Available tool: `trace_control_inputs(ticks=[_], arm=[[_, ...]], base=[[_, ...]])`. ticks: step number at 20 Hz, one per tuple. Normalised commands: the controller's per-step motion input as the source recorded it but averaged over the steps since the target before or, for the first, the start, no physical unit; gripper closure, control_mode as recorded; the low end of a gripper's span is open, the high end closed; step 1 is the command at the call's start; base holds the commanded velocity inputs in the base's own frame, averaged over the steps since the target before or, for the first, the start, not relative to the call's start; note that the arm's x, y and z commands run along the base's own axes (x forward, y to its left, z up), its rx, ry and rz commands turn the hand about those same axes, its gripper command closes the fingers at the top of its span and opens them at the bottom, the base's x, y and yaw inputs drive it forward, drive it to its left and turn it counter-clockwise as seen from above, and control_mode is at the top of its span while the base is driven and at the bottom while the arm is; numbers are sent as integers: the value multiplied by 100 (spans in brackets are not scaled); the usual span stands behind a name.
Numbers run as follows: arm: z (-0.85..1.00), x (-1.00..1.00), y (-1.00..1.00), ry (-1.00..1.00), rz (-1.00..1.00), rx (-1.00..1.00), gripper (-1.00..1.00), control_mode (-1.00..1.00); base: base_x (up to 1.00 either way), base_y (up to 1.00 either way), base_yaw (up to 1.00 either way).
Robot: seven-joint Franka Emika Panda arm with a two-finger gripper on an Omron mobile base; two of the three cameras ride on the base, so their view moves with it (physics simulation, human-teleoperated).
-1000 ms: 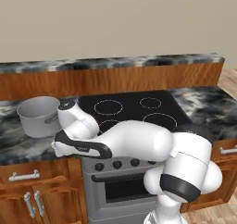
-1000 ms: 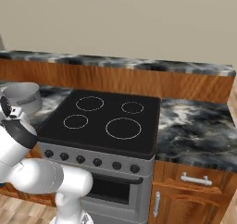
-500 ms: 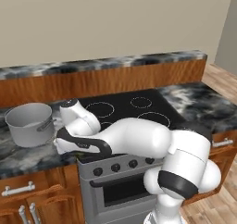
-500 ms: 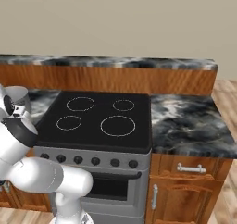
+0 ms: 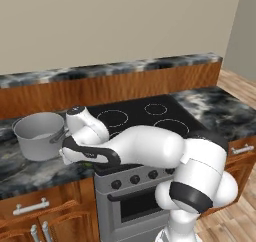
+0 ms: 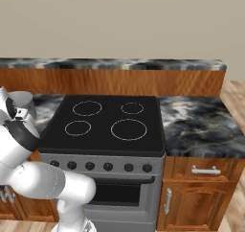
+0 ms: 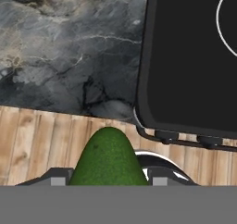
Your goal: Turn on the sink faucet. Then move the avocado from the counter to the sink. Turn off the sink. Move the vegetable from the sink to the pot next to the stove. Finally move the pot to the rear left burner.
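Note:
The green avocado (image 7: 109, 158) sits between my gripper's (image 7: 107, 180) fingers, which are shut on it. In the hand view it hangs over the wooden floor just off the counter's front edge, beside the stove's (image 7: 194, 56) front left corner. The grey pot (image 5: 37, 133) stands upright on the dark marble counter (image 5: 30, 173) left of the stove (image 5: 145, 116), and my wrist (image 5: 82, 126) is right next to it. The pot (image 6: 21, 100) also shows behind my arm. The rear left burner (image 6: 87, 108) is bare. The sink and its faucet are out of view.
Dark marble counter (image 6: 201, 123) continues right of the stove, above wooden cabinets with metal handles (image 6: 206, 170). Stove knobs (image 6: 109, 167) line the oven front. A wooden backsplash (image 5: 125, 83) runs along the wall behind.
The whole picture has shifted in both base views, so the base has moved along the stove. My arm keeps the same folded pose beside the pot.

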Motion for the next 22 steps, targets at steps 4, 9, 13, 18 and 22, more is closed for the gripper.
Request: trace_control_inputs(ticks=[4, 9, 13, 18, 22], arm=[[0, 0, 0, 0, 0, 0, 100, 100], [0, 0, 0, 0, 0, 0, 100, 100], [0, 0, 0, 0, 0, 0, 100, 100], [0, 0, 0, 0, 0, 0, 100, 100], [0, 0, 0, 0, 0, 0, 100, 100]], base=[[0, 21, 6], [0, 29, 14], [1, 26, 13], [24, 21, 5], [36, 29, 1]])
